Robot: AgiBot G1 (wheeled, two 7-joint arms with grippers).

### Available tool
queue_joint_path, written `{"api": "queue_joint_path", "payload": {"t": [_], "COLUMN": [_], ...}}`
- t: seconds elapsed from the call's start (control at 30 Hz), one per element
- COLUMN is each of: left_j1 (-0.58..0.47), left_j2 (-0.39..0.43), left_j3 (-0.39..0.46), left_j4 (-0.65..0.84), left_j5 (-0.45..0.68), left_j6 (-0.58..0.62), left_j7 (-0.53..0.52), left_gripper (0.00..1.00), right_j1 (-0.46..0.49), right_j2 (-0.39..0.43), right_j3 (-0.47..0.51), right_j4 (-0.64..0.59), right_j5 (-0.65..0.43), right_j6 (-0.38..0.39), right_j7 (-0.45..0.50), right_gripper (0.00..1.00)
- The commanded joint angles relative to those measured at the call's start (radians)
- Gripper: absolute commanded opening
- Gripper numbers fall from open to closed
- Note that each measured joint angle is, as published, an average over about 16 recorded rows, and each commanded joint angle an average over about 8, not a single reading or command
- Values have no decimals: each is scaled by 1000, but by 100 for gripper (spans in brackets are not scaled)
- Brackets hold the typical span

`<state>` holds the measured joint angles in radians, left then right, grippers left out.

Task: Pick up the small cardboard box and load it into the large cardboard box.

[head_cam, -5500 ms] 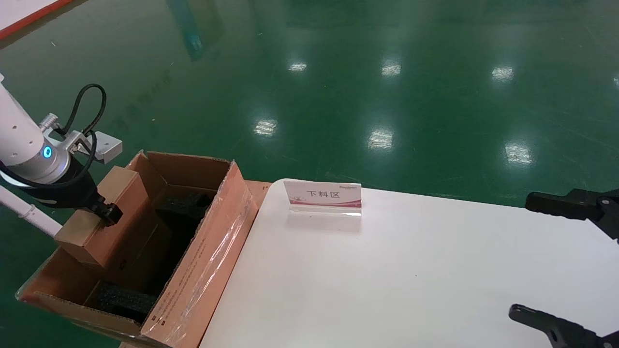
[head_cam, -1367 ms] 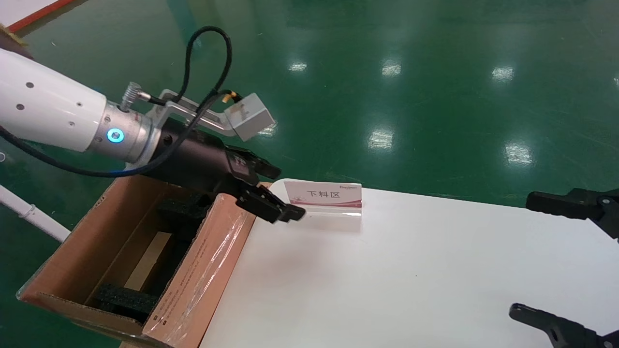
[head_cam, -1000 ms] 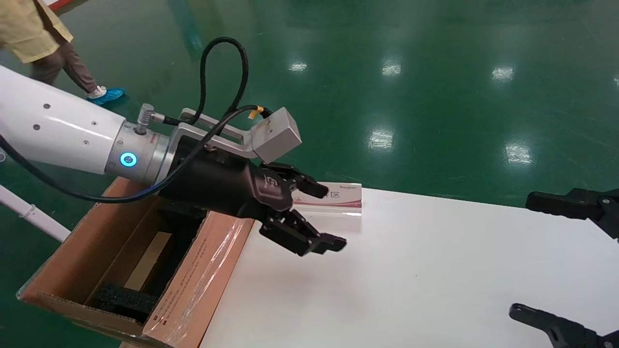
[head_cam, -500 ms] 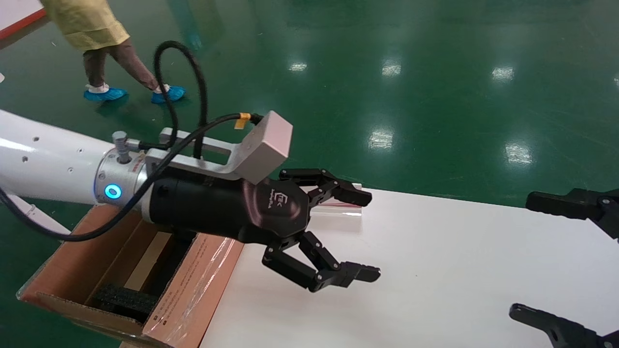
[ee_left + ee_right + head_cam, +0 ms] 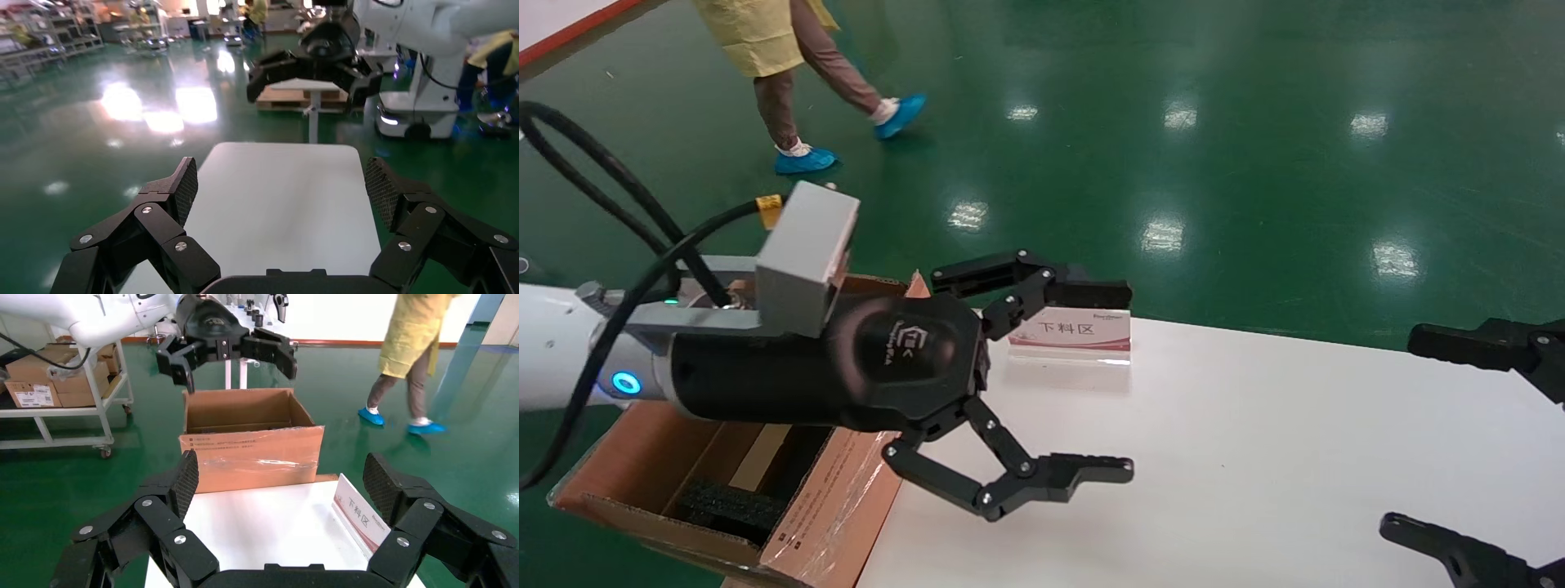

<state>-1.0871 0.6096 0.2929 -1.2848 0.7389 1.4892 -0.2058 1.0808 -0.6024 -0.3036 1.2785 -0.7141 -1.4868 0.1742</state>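
Note:
The large cardboard box (image 5: pixel 834 502) stands off the table's left end, flaps upright, black foam (image 5: pixel 715 506) inside. A pale brown strip (image 5: pixel 754 457) low between the foam blocks looks like the small cardboard box; most of it is hidden behind my left arm. My left gripper (image 5: pixel 1128 380) is open and empty, hovering over the left part of the white table (image 5: pixel 1254 457), just right of the large box. In its own wrist view the left gripper (image 5: pixel 283 187) holds nothing. My right gripper (image 5: pixel 1400 431) is open and empty at the table's right end. The large box also shows in the right wrist view (image 5: pixel 251 450).
A small sign (image 5: pixel 1075 331) stands at the table's far edge, close to the upper left finger. A person in a yellow coat (image 5: pixel 780 49) walks on the green floor at the back left. A cart with cartons (image 5: pixel 37 386) stands beyond the large box.
My left gripper held the small box over the large box, let it go inside, then swung out open over the table and drew back nearer. A person walked in across the floor.

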Motion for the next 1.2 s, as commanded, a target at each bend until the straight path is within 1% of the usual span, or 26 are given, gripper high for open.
{"api": "queue_joint_path", "payload": {"t": [0.03, 0.17, 1.2], "left_j1": [33, 52, 30], "left_j2": [2, 3, 2], "left_j3": [-40, -65, -36], "left_j4": [2, 3, 1], "left_j5": [-14, -19, -13], "left_j6": [10, 13, 9], "left_j7": [24, 30, 23], "left_gripper": [100, 100, 100], "right_j1": [0, -1, -4], "right_j2": [0, -1, -6], "right_j3": [1, 2, 16], "right_j4": [0, 0, 4], "right_j5": [0, -2, -11], "right_j6": [0, -1, -6], "right_j7": [0, 1, 9], "right_gripper": [100, 100, 100]}}
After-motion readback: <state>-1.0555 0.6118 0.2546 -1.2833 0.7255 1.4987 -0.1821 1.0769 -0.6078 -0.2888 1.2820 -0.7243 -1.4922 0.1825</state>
